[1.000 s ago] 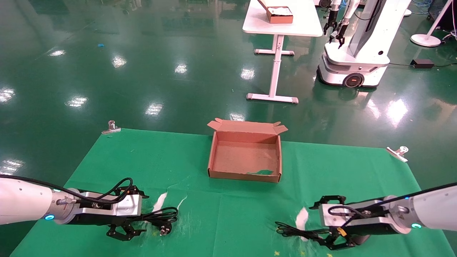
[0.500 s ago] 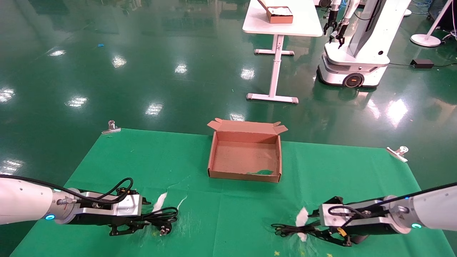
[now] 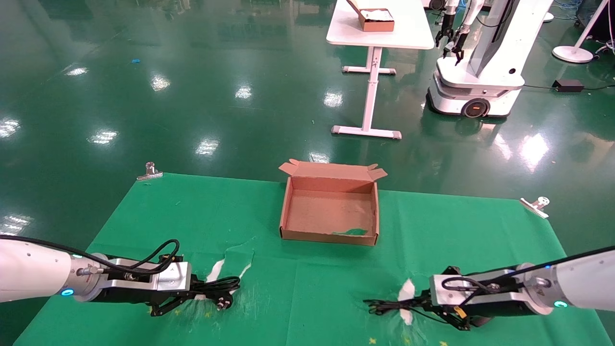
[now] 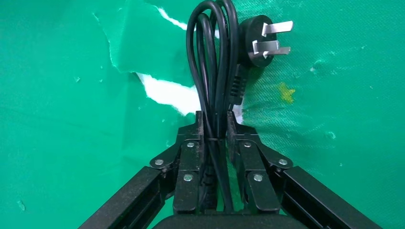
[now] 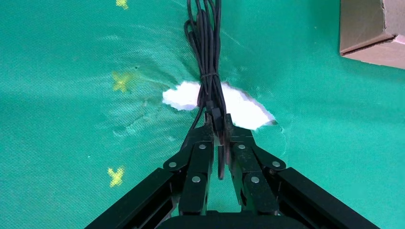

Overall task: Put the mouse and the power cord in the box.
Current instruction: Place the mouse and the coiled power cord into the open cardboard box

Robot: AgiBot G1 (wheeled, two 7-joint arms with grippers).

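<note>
The left gripper [image 4: 214,129] is closed tight on the power cord [image 4: 213,62], its fingers [image 4: 195,143] pinching the bundled strands with only the cable between them. The cord's coil runs out from the fingertips across the green cloth [image 3: 307,269], and its pronged plug [image 4: 263,42] lies just beside the loop, near a torn patch of cloth. In the head view this gripper [image 3: 185,297] sits low at the near left of the table with the power cord [image 3: 218,287] extending to its right.

The right gripper [image 5: 218,131] is likewise clamped on a thin black cable bundle [image 5: 206,43], held by a small tie. The mouse itself cannot be made out, possibly hidden under the gripper. This gripper [image 3: 435,307] is at the near right.

The box [image 3: 329,237] stands open at the table's middle, farther off, well apart from both grippers.
</note>
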